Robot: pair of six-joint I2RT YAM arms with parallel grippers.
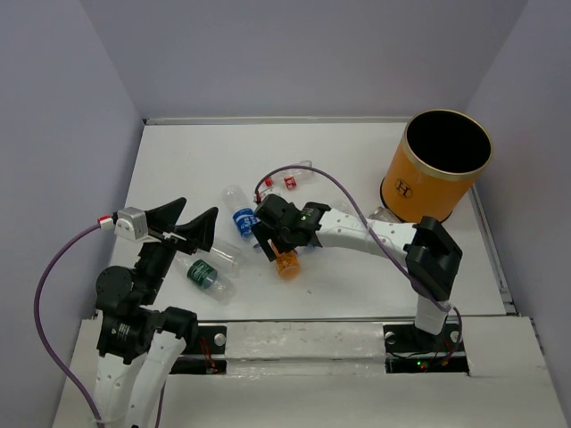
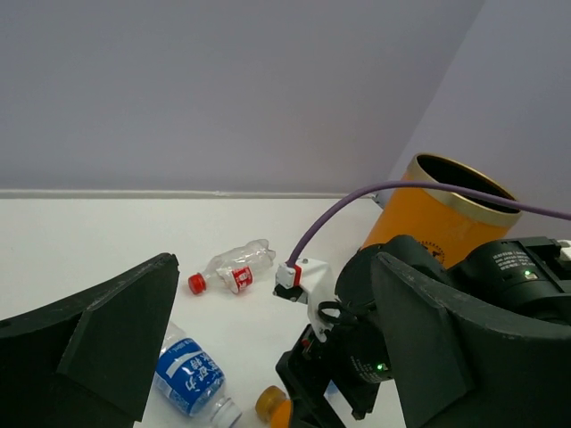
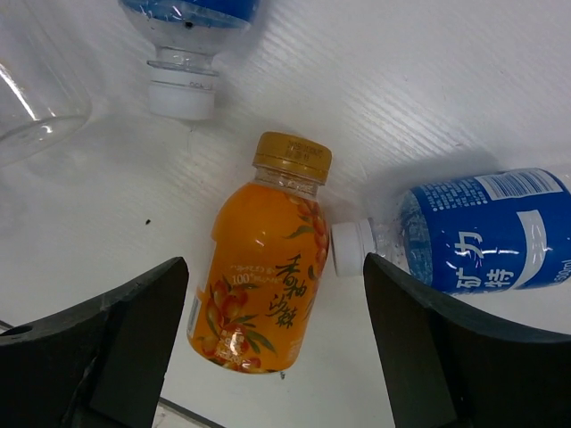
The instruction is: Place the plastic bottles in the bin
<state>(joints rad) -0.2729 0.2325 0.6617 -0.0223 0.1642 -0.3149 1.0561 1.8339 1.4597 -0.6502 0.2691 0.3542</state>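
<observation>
An orange-tinted bottle [image 3: 260,287] with a gold cap lies on the white table [image 1: 357,276], also seen from above [image 1: 287,266]. My right gripper [image 3: 275,267] is open and straddles it, with a gap on each side. Two blue-labelled bottles [image 3: 486,234] [image 3: 189,36] lie close by, white caps toward the orange one. A red-capped bottle [image 2: 230,270] lies farther back. A green-labelled bottle [image 1: 203,275] rests near my left arm. My left gripper [image 2: 272,267] hangs open and empty above the table [image 1: 198,210]. The orange bin [image 1: 437,169] stands at the back right.
A purple cable [image 1: 339,192] arcs over the right arm. Grey walls enclose the table on three sides. A clear bottle [image 3: 36,98] lies at the left of the right wrist view. The bin's rim [image 2: 464,183] shows behind the right arm.
</observation>
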